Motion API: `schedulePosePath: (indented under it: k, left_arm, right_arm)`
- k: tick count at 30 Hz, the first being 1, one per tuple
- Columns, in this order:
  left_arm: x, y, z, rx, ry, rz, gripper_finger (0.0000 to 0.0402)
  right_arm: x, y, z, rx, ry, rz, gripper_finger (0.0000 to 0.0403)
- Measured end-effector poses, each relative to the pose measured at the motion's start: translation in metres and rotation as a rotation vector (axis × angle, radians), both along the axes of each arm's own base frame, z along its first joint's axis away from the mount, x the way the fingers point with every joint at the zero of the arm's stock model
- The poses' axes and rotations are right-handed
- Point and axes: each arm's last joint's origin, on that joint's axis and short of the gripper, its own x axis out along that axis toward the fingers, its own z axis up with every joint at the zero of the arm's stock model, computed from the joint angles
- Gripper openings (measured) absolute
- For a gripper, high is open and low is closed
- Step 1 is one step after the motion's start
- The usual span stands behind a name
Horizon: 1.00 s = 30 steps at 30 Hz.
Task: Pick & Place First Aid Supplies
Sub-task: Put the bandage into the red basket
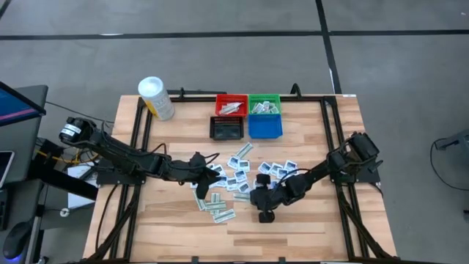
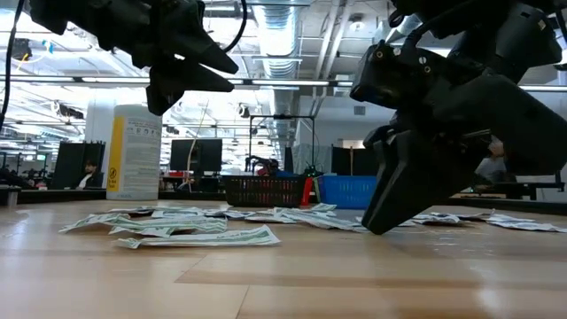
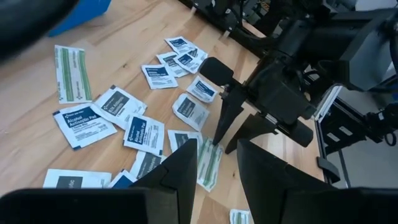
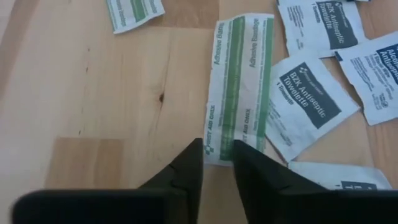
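Many small flat packets (image 1: 240, 174) lie scattered on the middle of the wooden table: square white ones with dark print (image 4: 308, 99) and narrow green-white strips (image 1: 218, 213). My left gripper (image 1: 199, 170) hangs open above the left side of the pile and holds nothing; it also shows raised in the low view (image 2: 173, 93). My right gripper (image 1: 264, 214) points down at the pile's near right side, open by a narrow gap. Its fingertips (image 4: 196, 149) stand at the near end of one green-white strip (image 4: 239, 81) that lies flat on the table. My right gripper (image 4: 217, 148) comes from above, pointing down and slanted, with its two fingertips over the corners of the strip's near end (image 4: 217, 140), along the strip's length. Its tips reach the table top (image 2: 379, 226). Whether they touch the strip, I cannot tell.
At the table's far side stand a red bin (image 1: 231, 105) and a green bin (image 1: 264, 104), both with packets inside, and a black bin (image 1: 226, 128) and a blue bin (image 1: 264, 126) in front of them. A white tub with a yellow label (image 1: 156, 97) stands far left. Bare wood lies near.
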Motion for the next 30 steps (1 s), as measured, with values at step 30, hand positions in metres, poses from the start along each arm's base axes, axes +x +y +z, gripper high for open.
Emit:
schedulePosePath:
  k: [30]
  left_arm:
    - [-0.002, -0.013, 0.008, -0.251, -0.105, 0.118, 0.0115]
  right_arm:
    - [0.014, 0.001, 0.096, -0.014, -0.385, -0.100, 0.0000]
